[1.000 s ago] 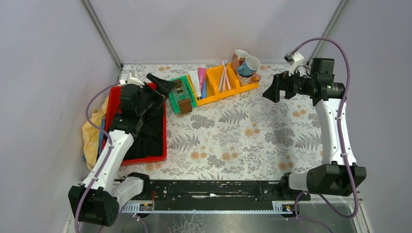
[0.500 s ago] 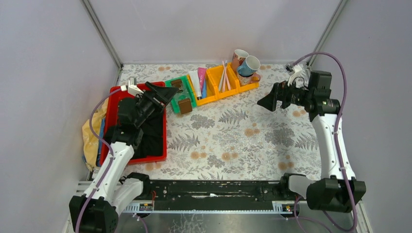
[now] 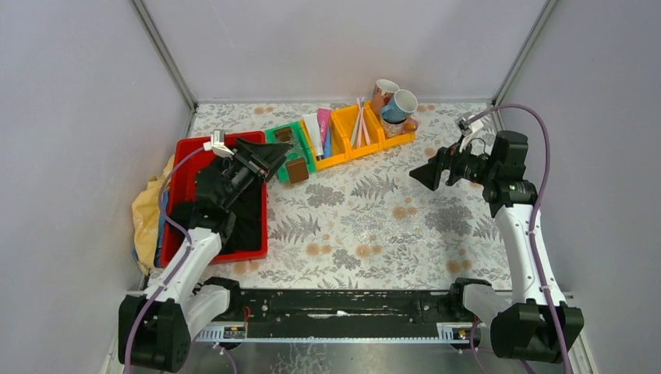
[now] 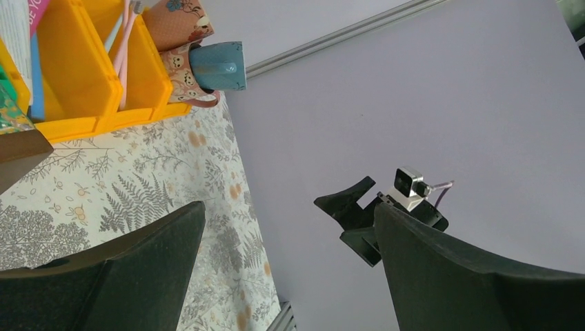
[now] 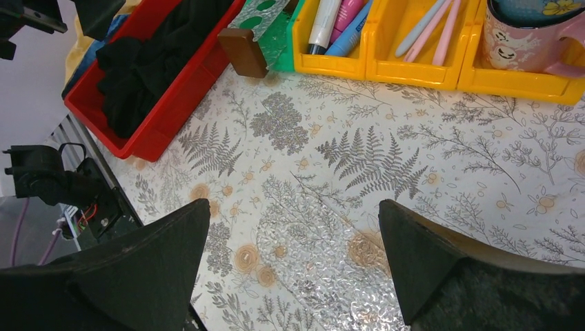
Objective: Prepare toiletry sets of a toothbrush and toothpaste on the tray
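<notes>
Table cover (image 5: 331,241) is showing a glossy, embossed, foil-like sheen. Yellow bins (image 5: 414,72) and red tray (image 5: 179,103) are looking like smooth shiny plastic; black cloth (image 5: 148,62) is lying matt, 3 mugs (image 3: 394,100) are gleaming glazed.

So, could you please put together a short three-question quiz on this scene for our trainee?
1. How many toothpaste tubes lie in the yellow bin?
2. True or false: the toothbrushes already lie on the red tray.
3. The left hand and the right hand are: A) both open and empty; B) both shut on tubes; C) one open, one shut.

Key: 1 three; 2 false; 3 A.
</notes>
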`<action>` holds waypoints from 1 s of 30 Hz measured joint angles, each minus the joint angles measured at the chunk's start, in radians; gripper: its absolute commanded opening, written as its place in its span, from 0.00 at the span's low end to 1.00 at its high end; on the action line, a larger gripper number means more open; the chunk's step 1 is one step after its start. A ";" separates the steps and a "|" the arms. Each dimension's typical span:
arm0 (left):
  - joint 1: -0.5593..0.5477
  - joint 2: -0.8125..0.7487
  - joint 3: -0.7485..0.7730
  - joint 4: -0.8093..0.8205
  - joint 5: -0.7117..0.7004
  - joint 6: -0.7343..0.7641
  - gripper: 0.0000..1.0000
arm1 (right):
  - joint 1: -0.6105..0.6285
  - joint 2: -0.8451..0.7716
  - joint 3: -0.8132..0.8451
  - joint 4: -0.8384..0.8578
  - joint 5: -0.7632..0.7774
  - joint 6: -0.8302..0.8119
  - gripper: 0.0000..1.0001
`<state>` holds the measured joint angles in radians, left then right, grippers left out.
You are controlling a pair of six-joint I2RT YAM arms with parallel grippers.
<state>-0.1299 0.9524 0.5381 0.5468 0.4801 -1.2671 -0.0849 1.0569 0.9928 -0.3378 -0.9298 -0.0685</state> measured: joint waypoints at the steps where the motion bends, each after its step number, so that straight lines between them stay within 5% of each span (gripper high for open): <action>1: 0.000 0.014 0.000 0.013 -0.001 -0.002 1.00 | 0.000 -0.006 -0.012 0.016 0.000 0.000 0.99; 7: -0.016 0.125 0.052 0.016 -0.042 0.065 0.99 | 0.000 0.014 -0.040 0.090 0.000 0.003 0.99; 16: -0.120 0.269 0.190 -0.094 -0.348 0.250 0.89 | 0.000 0.076 -0.040 0.115 -0.026 -0.005 0.99; 30: -0.095 0.478 0.353 -0.461 -0.563 0.175 0.83 | 0.000 0.128 -0.056 0.075 -0.022 -0.078 0.99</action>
<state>-0.2249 1.4303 0.8913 0.0860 -0.0826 -1.0916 -0.0849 1.1851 0.9371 -0.2626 -0.9516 -0.1463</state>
